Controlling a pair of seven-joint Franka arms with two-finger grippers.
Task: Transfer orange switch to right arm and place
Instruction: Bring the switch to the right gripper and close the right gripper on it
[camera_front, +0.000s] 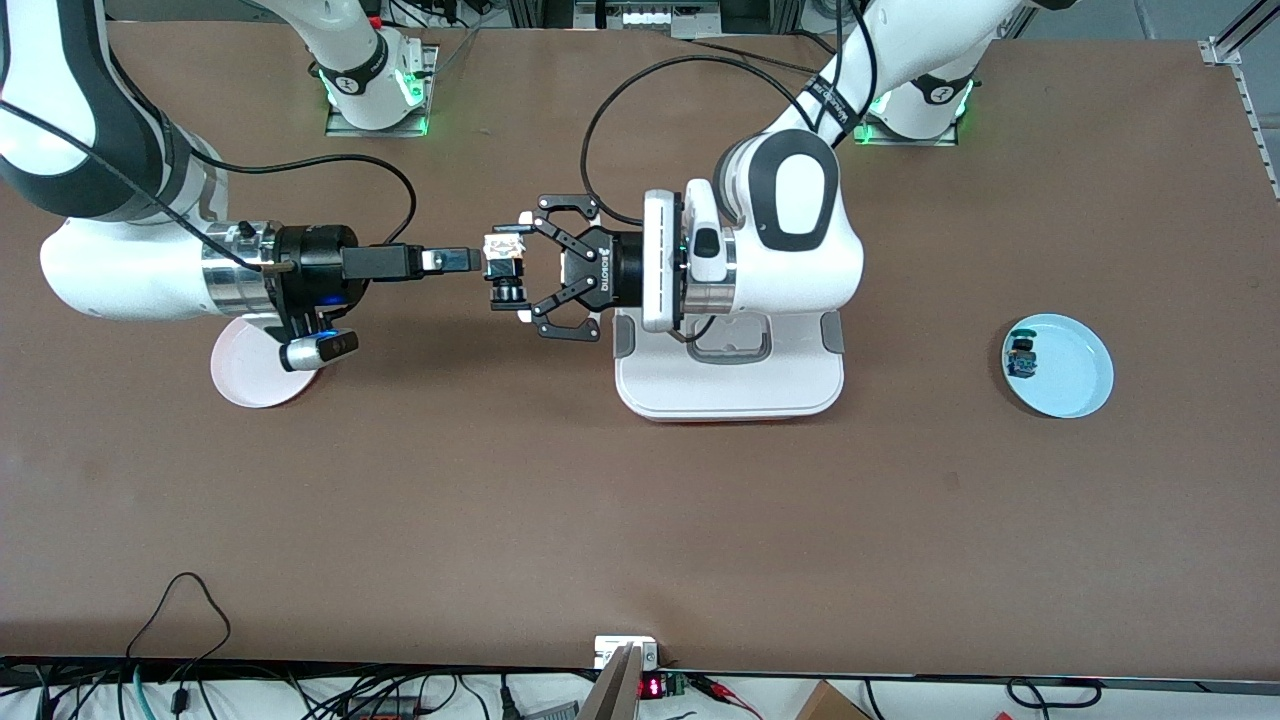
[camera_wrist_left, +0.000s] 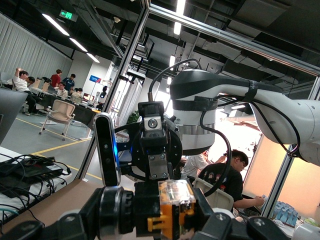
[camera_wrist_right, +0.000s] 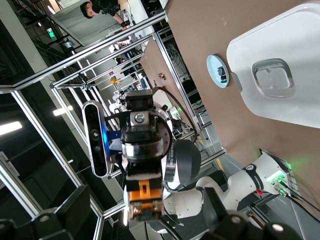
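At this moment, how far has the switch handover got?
Done: the left gripper is shut on the orange switch, lifted above the table. In hand: the right gripper is at the switch, open, not yet gripping. Left: grip, release, then placing, perhaps on the pink plate under the right arm.

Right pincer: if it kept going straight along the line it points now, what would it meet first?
The orange switch, held in the shut left pincer above the table. The open right pincer points level at it, fingertips almost at its body; whether they already touch is unclear.
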